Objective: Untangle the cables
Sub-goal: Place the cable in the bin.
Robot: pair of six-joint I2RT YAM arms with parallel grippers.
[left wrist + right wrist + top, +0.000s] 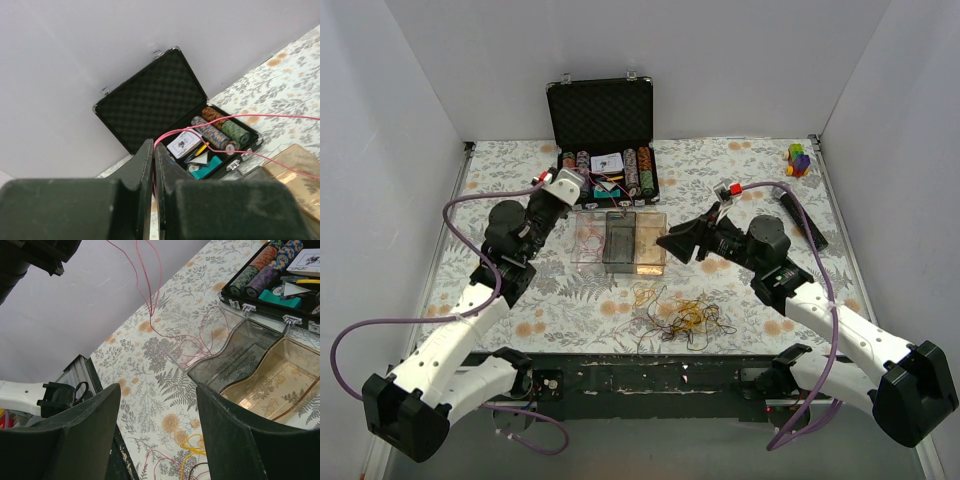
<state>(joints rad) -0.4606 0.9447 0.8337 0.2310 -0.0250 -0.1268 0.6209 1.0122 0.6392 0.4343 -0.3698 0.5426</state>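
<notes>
Left wrist: my left tool (pixel 153 165) is clamped on the pink cable (pixel 240 150), which trails into the tray (pixel 576 240) — a pull could snag and drag it. Right tool (pixel 158 392) apart, empty. Clump (pixel 685 318) on the worktop (pixel 760 170) — near edge.

The right end effector (pixel 158 390) gapes wide above the floral desk (pixel 150 371). Pink cables (pixel 150 295) drop into a clear tray (pixel 176 356).

The pink cable (pixel 270 115) runs off the left wrist view's right edge, its near end lost between the left gripper's (pixel 154 150) closed fingers. The right wrist view cuts the clump (pixel 191 442) at the bottom and the case (pixel 265 310) at the top corner — from above, the clump's strands are too fine to separate.
</notes>
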